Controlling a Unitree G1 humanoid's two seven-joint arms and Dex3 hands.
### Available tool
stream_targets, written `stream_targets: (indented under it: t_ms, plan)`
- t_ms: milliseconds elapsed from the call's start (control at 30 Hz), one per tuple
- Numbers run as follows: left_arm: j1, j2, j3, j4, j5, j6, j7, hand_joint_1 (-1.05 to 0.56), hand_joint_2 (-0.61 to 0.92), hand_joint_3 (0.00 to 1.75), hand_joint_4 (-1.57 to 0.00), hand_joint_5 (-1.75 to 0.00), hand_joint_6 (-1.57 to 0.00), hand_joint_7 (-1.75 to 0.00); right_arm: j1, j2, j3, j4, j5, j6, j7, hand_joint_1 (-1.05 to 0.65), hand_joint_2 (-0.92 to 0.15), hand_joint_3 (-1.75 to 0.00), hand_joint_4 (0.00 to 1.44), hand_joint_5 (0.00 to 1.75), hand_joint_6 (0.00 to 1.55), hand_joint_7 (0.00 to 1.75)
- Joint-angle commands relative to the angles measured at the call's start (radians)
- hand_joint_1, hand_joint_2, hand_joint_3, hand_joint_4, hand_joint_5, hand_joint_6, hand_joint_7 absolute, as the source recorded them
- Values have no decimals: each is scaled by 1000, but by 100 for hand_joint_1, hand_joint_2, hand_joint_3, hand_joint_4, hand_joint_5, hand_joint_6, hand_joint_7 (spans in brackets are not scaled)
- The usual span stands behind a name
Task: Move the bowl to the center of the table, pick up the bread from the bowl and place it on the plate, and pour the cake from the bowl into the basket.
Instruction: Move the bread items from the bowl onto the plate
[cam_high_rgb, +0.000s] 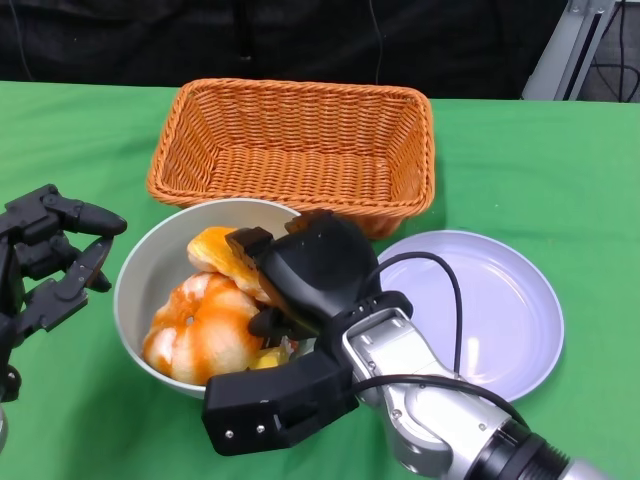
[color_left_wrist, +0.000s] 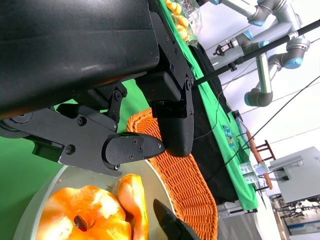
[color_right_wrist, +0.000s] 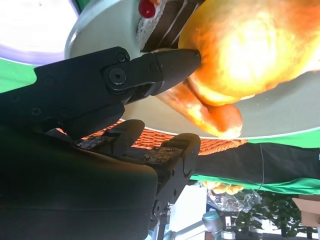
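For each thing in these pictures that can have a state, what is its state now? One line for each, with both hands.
bowl: upright on the table, holding bread and cake.
bread: in the bowl, right hand's fingers against it.
cake: in the bowl, beside the bread.
basket: upright, empty.
plate: flat, empty.
right hand: reaching into the bowl; grip unclear.
left hand: beside the bowl, holding nothing, fingers closed.
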Motion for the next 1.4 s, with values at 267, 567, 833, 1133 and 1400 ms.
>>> stream_targets:
  t_ms: [267, 567, 833, 1133, 1400]
  plan:
    - [15, 3, 7, -16, -15, 8, 8, -22, 87, 40, -82, -149, -86, -108, -44, 56, 18, 110, 25, -27, -49, -76, -92, -4, 63, 9, 52, 2]
    - [15, 3, 7, -17, -16, 9, 7, -22, 85, 42, -82, -150, -86, -108, -54, 55, 27, 121, 41, -25, -60, -76, -92, -5, 64, 8, 53, 1]
    - [15, 9, 7, -11, -2, 0, 12, -22, 84, 45, -83, -150, -87, -105, -88, 82, 46, 199, 47, -4, -18, -61, -90, -4, 75, 14, 60, 3]
    - [16, 9, 7, -13, 2, 3, 15, -22, 82, 49, -83, -149, -88, -104, -90, 81, 48, 196, 53, -2, -9, -56, -91, -1, 76, 15, 63, 2]
    - [16, 8, 8, -13, 1, 1, 14, -21, 81, 52, -83, -149, -88, -104, -91, 81, 47, 190, 63, 1, 8, -50, -90, 0, 77, 16, 64, 1]
